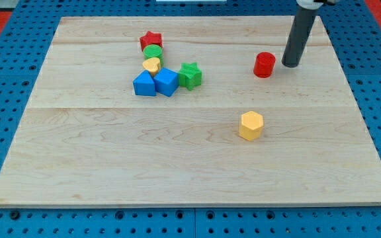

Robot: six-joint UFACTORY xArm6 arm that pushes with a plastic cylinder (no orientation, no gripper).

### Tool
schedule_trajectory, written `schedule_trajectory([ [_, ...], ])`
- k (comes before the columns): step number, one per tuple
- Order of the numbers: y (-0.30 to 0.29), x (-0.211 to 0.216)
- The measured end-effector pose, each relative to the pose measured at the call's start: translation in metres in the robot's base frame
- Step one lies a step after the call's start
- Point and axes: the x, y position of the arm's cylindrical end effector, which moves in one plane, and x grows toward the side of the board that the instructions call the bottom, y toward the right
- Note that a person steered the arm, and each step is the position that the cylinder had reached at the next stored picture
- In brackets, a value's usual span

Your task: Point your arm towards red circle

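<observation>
The red circle [264, 65] is a short red cylinder standing on the wooden board [111, 158], right of centre near the view's top. My tip [290, 65] is the lower end of the dark rod that comes down from the view's top right. It rests on the board just to the right of the red circle, a small gap apart from it.
A cluster sits at the upper left of centre: red star [151, 41], green circle [153, 52], yellow heart [151, 65], blue triangle [144, 84], blue cube [166, 81], green star [190, 75]. A yellow hexagon [251, 125] stands alone below the red circle. Blue pegboard surrounds the board.
</observation>
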Motion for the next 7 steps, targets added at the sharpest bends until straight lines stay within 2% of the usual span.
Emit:
schedule_trajectory([
  [1,-0.005,0.011],
  [3,-0.001,-0.023],
  [5,-0.001,0.005],
  [6,-0.001,-0.019],
  [7,-0.007,-0.016],
])
